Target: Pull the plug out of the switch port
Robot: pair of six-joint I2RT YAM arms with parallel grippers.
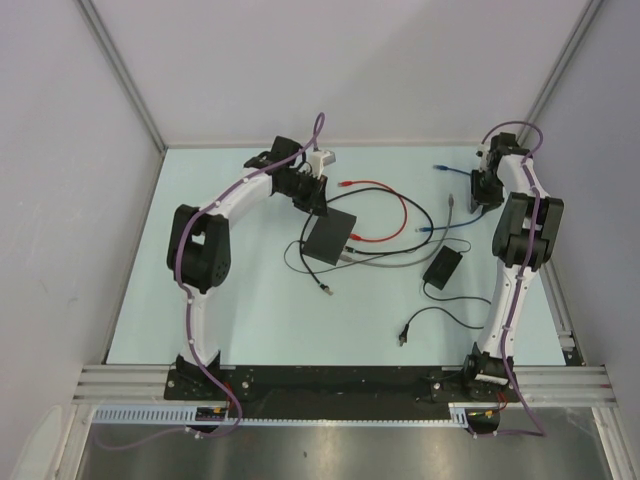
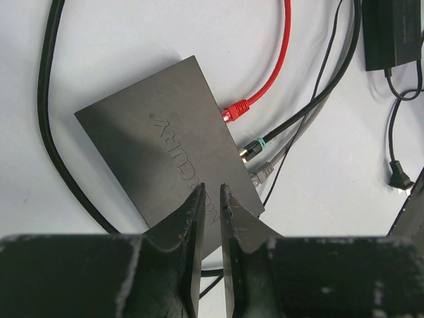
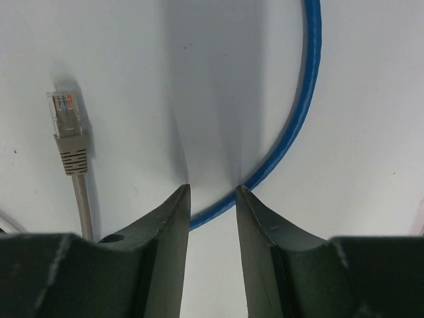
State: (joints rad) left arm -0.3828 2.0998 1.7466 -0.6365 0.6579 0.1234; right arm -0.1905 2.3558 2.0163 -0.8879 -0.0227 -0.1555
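Note:
The switch (image 2: 159, 146) is a flat matte-black box lying on the pale table, also seen in the top view as the switch (image 1: 330, 238). Along its right edge sit three plugs in a row: a red plug (image 2: 234, 112), a black plug with a teal band (image 2: 251, 148) and a grey plug (image 2: 262, 173). My left gripper (image 2: 212, 189) hovers over the switch's far corner, its jaws a narrow gap apart with nothing between them. Far right, my right gripper (image 3: 212, 189) stands open just above a blue cable (image 3: 298, 112) that curves under its fingertips without being gripped.
A loose grey plug (image 3: 66, 129) lies left of the right gripper. A black adapter brick (image 1: 441, 268) on a thin lead lies right of the switch. Red cable (image 1: 385, 190), blue cable (image 1: 440, 168) and black leads loop over the table's middle. Walls close in on three sides.

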